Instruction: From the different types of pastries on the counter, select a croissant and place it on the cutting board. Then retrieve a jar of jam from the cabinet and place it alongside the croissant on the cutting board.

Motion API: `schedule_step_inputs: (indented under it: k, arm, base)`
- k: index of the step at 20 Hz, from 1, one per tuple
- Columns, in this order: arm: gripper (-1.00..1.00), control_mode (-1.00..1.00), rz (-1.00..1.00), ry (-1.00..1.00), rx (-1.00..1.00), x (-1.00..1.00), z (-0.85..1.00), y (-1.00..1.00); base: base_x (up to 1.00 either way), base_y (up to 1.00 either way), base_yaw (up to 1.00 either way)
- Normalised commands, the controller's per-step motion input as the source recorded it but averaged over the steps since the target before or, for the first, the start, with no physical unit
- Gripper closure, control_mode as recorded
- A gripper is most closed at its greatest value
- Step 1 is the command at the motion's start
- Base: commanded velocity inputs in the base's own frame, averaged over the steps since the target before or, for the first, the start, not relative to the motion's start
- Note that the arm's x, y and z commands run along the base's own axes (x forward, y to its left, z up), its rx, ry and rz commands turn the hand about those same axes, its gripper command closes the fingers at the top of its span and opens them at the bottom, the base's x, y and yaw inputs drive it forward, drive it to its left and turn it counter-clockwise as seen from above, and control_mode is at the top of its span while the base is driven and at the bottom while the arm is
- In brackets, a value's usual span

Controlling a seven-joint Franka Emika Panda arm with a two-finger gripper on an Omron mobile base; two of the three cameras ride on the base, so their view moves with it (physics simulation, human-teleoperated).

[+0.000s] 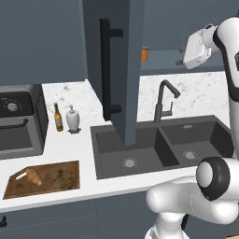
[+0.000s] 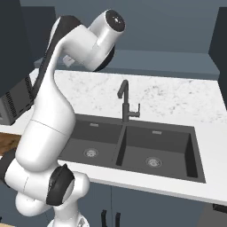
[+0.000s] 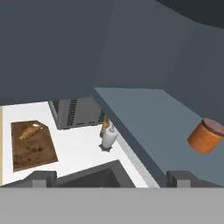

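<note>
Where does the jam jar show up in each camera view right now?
Left base view: the jam jar sits on the open cabinet's shelf, upper centre, just right of the cabinet door edge.
Right base view: not in it.
Hand view: the jam jar sits at the right edge, on the shelf.
Shared landmark: the cutting board with the croissant, lower left in the left base view; left in the hand view.

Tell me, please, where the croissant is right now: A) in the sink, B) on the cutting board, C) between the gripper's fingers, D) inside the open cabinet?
B: the croissant lies on the cutting board left of the sink.
</note>
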Motion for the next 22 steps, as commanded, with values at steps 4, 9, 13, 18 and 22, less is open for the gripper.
schedule_step_inputs:
  k: [4,9,13,18,22]
  arm:
    - [-1.0,-1.0,0.02,0.01,0.14,0.08,-0.07,0.0]
    - [-1.0,-1.0,0.0,0.0,0.18,0.27,0.0,0.02]
    - [-1.0,-1.0,0.0,0.03,0.1,0.34,0.0,0.06]
    - [-1.0,-1.0,0.04,0.0,0.05,0.43,0.0,0.0]
    - [-1.0,-1.0,0.06,0.0,0.06,0.44,0.0,0.0]
  base:
    - [0.0,0.0,0.0]
    - [0.0,0.0,0.0]
    - [0.0,0.0,0.0]
    - [0.0,0.0,0.0]
    - [0.0,0.0,0.0]
